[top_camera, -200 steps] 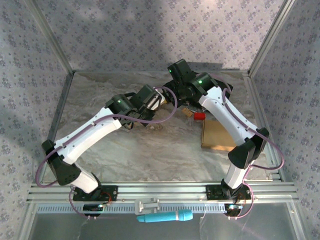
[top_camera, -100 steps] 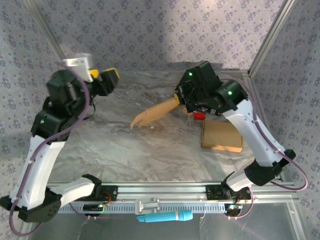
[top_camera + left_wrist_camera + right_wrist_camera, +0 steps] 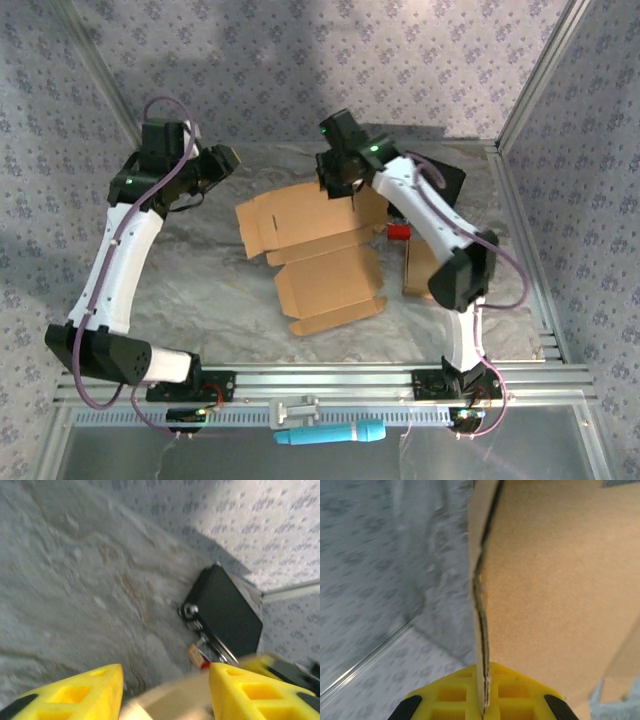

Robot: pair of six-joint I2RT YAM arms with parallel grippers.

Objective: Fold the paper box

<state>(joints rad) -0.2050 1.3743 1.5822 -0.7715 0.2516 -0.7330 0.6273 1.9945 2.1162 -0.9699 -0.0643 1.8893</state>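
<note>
The paper box (image 3: 310, 250) is a brown cardboard blank, spread open across the middle of the table with its flaps showing. My right gripper (image 3: 338, 185) is at the blank's far edge and shut on it. In the right wrist view the cardboard edge (image 3: 481, 605) runs straight into the closed yellow fingers (image 3: 450, 700) of that gripper (image 3: 484, 702). My left gripper (image 3: 222, 160) hangs at the back left, apart from the blank's left corner. Its yellow fingers stand open (image 3: 165, 672), with a blurred strip of cardboard (image 3: 175, 700) below them.
A flat stack of cardboard (image 3: 445, 275) lies at the right, with a small red item (image 3: 399, 232) beside it. A black box (image 3: 440, 180) sits at the back right corner and shows as the black box (image 3: 225, 610) in the left wrist view. A blue tool (image 3: 330, 434) rests on the front rail.
The blank has gone from a narrow tilted shape to a wide open spread. The left arm swung away from the centre to the back left. The right gripper stayed roughly in place with the cardboard.
</note>
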